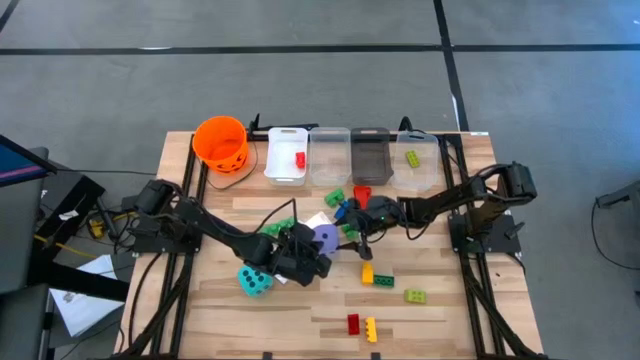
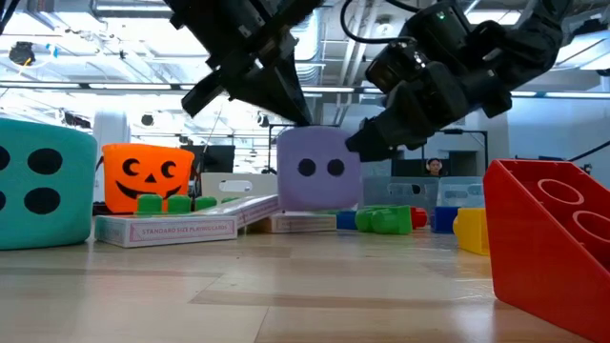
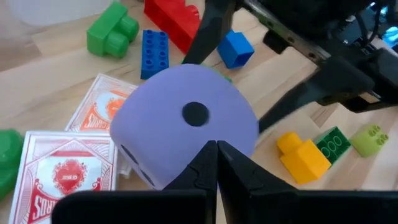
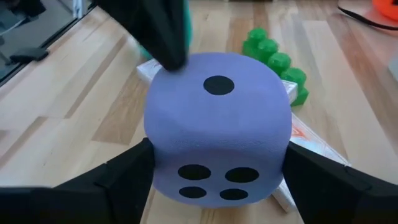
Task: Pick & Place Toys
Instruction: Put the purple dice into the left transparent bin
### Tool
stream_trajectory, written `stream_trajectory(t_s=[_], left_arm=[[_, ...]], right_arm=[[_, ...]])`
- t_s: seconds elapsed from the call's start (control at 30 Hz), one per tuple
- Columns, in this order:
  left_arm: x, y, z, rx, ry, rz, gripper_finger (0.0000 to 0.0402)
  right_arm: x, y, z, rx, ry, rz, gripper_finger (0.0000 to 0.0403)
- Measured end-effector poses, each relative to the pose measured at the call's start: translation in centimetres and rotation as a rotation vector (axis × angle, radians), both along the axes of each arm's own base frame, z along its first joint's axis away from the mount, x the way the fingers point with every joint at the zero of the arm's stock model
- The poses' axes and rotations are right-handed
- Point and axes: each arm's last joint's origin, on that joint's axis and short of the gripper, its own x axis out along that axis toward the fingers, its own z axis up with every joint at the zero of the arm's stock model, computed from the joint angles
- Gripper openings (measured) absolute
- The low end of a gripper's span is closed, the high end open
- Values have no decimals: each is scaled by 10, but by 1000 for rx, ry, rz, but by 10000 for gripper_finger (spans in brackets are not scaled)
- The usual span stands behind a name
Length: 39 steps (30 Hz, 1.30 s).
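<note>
**A:** Where is the purple die (image 1: 326, 237), and which gripper is on it?

**B:** It is at the middle of the high view, held in the air above the red-and-white card boxes (image 3: 59, 174). The right gripper (image 4: 217, 186) is reaching in from the right of that frame, its fingers spread wide and flanking the die on two opposite faces. The die is off the table, so I am judging them as pinching rather than straddling.

**A:** And the left one?

**B:** The left gripper (image 3: 216, 149) is coming from the lower left of the high view, fingertips pressed together into a point that is touching the die's near face, or just short of it; I cannot tell which. Both arms are close, but the right one is the one bracketing it.

**A:** So the next move is turning on what?

**B:** On the die lying squarely between the right fingers. In the right wrist view the one-dot face is pointing up and the four-dot face toward the camera. A cube has no long axis, so the grip straight across should do.

**A:** What are the containers holding?

**B:** Along the upper edge of the table, the white bin (image 1: 285, 156) is holding a red brick (image 1: 300, 159), and the rightmost clear bin (image 1: 415, 160) a lime brick (image 1: 412, 158). The two bins between them look empty. The orange bucket (image 1: 221, 143) is standing at the row's left end; I am not making out anything inside it.

**A:** Anything else nearby?

**B:** The teal die (image 1: 254, 281) is lying just left of the left gripper.
</note>
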Motion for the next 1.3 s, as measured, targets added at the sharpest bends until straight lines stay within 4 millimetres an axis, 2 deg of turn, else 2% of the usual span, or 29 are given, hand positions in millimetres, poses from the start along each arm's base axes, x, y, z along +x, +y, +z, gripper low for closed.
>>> stream_trajectory(t_s=[0.13, 0.37, 0.5, 0.67, 0.87, 1.0, 1.13, 1.3], left_arm=[[-6, 3, 23, 37, -22, -55, 0], [-34, 16, 83, 121, -97, -132, 0], [-60, 27, 113, 172, -112, -124, 0], [-93, 41, 139, 184, -125, -112, 0], [-119, 51, 156, 178, -138, -114, 0], [-130, 57, 161, 181, -131, -108, 0], [-134, 66, 163, 184, -122, -83, 0], [-131, 79, 164, 204, -107, -35, 0]], right_arm=[[1, -4, 1, 34, -1, -31, 319], [5, -7, 8, 82, -56, -64, 321], [17, -14, 26, 93, -126, -90, 321], [38, -34, 62, 101, -235, -145, 322], [59, -71, 111, 86, -238, -240, 322], [61, -99, 136, 54, -198, -334, 322], [53, -130, 144, 27, -150, -453, 322], [35, -167, 137, 49, -70, -608, 322]])
